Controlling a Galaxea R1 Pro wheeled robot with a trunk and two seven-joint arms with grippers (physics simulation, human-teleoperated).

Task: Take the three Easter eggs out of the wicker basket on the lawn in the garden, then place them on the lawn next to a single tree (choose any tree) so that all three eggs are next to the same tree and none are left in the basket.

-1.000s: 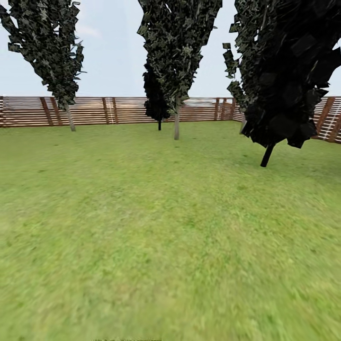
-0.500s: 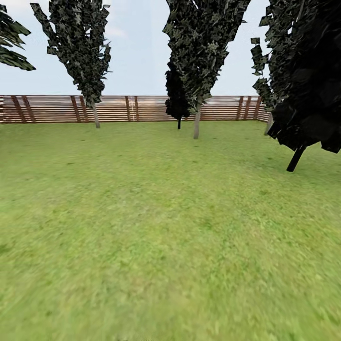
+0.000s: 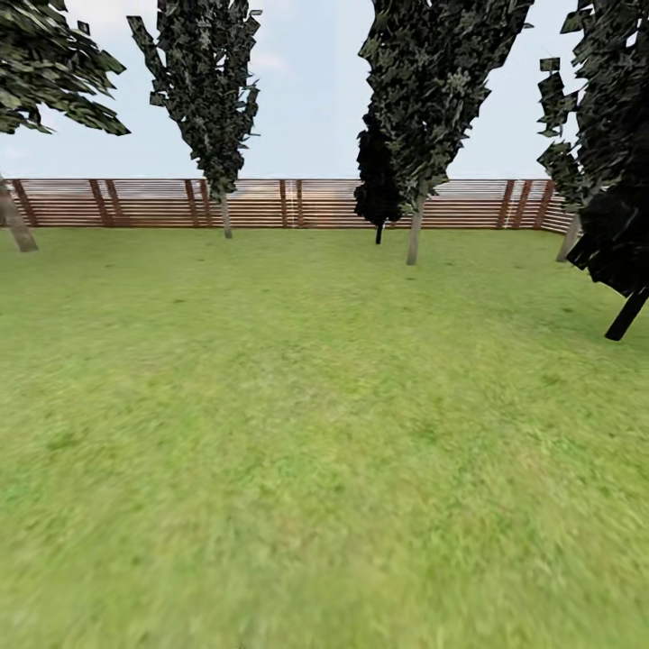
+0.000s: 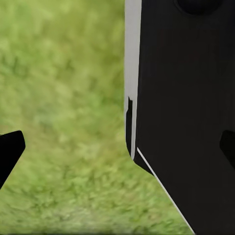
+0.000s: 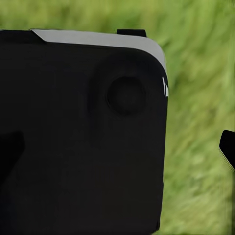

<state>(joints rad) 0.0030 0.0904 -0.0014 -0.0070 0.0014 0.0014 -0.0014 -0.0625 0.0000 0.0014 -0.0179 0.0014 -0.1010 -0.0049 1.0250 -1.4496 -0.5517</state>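
— Eggs and wicker basket are not placed by any of these pictures; where they lie cannot be told. What is seen, from the left?

— At the far left of the head view, a pale slanted trunk (image 3: 16, 225) is met under a dark canopy. Next, a tree (image 3: 224, 214) with a thin pale trunk is set close to the slat fence (image 3: 270, 203). Further right, a small black-trunked tree (image 3: 379, 230) stands just beside another pale-trunked tree (image 3: 415, 236). At the right edge, a leaning black trunk (image 3: 626, 315) is seen. The lawn (image 3: 306, 433) is spread before all of them.

— And the pincers?

— In the left wrist view, grass and a broad black body (image 4: 186, 107) are shown; in the right wrist view, a black housing (image 5: 83, 132). Whether either pincer is spread or pressed together cannot be told.

— How are the eggs to be handled once found?

— By judgement only: they are expected to be light, hard and smooth, so likely to slip or roll. A hold across the widest middle is advised, with gentle pressure, and a low release onto the grass beside a pale trunk.
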